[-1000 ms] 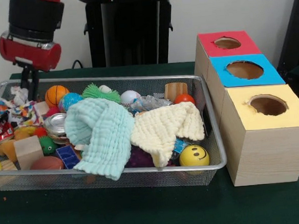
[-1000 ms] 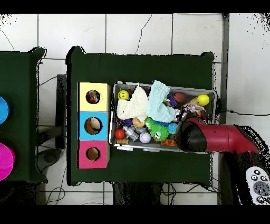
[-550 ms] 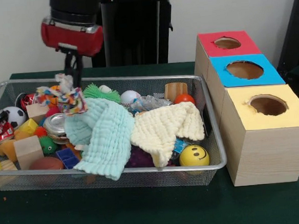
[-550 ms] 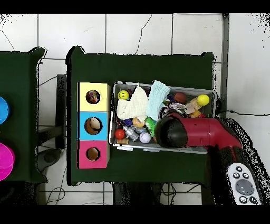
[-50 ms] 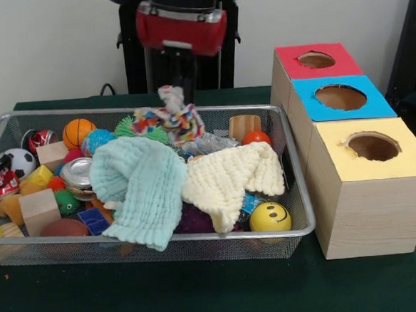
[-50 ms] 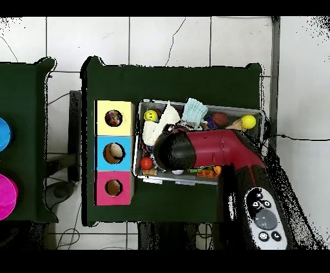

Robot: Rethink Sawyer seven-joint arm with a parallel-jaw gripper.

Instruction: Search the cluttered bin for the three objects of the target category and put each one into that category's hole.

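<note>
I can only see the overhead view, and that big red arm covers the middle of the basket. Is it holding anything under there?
Observer: Yes. From the front, the gripper is shut on a multicoloured rope toy.
Operator: Is the toy lifted clear of the other things?
Observer: It doesn't look so. It hangs down into the clutter, over a green spiky ball, inside the outline of the bin.
Operator: What else is the arm hiding from me?
Observer: A silver tin, lying beside the mint cloth.
</note>
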